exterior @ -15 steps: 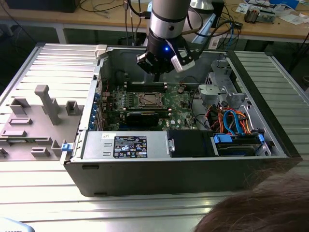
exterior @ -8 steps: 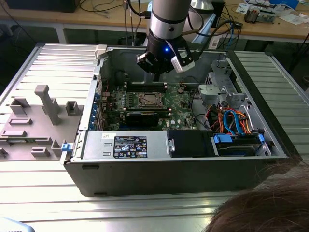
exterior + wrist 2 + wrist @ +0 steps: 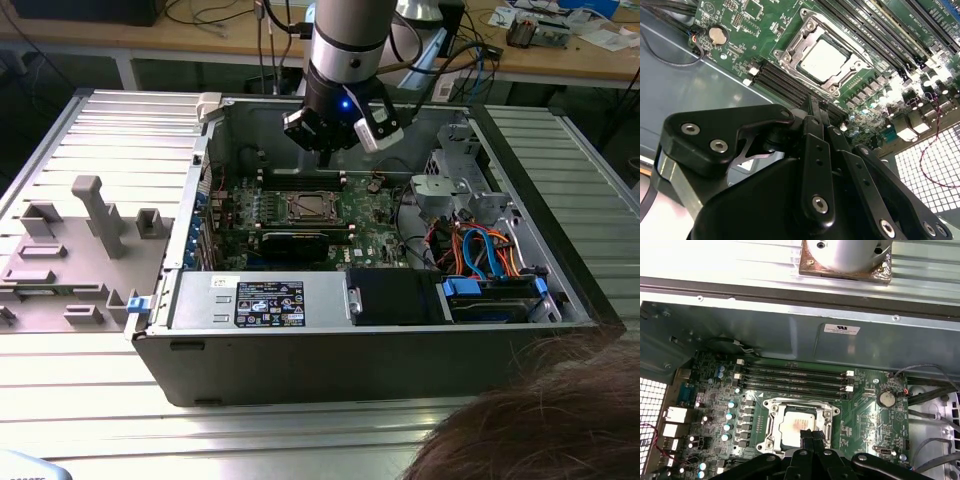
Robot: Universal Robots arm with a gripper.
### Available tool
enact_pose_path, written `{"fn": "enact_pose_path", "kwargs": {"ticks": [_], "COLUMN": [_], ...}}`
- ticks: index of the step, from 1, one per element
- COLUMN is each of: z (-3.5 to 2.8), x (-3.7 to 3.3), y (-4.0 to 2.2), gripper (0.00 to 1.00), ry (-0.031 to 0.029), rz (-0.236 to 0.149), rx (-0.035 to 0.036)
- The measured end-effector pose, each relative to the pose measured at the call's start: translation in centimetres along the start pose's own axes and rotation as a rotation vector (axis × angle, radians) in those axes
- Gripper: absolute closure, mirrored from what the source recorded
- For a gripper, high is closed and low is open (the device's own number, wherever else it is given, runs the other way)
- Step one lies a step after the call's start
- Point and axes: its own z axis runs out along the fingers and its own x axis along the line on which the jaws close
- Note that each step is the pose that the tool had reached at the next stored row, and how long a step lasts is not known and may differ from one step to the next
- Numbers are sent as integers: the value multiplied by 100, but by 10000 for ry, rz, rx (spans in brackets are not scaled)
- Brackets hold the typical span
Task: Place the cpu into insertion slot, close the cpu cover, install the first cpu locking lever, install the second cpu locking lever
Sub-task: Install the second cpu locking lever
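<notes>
The cpu (image 3: 822, 60) (image 3: 796, 424) (image 3: 305, 208) lies flat in the insertion slot (image 3: 826, 432) on the green board, silvery top up. The cpu cover (image 3: 807, 36) (image 3: 771, 412) lies flat as a metal frame around the chip. My gripper (image 3: 325, 150) (image 3: 809, 439) (image 3: 816, 116) hangs above the board, off the chip, over the socket's edge toward the case's rear wall. Its black fingers are pressed together with nothing between them. I cannot make out how the thin locking levers sit.
Black memory slots (image 3: 795, 377) run beside the socket, and a coin cell (image 3: 885, 399) sits near loose cables. The case holds a power supply (image 3: 265, 300) and a drive cage with blue and orange cables (image 3: 480, 260). A grey fixture (image 3: 90, 220) stands outside. A person's hair (image 3: 540, 420) shows in front.
</notes>
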Motion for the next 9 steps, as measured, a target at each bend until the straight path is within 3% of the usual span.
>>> {"fn": "enact_pose_path", "kwargs": {"ticks": [9], "z": [-6], "x": [3], "y": [-23], "gripper": [89], "ry": [-30], "rz": [-10], "rx": [-278]}}
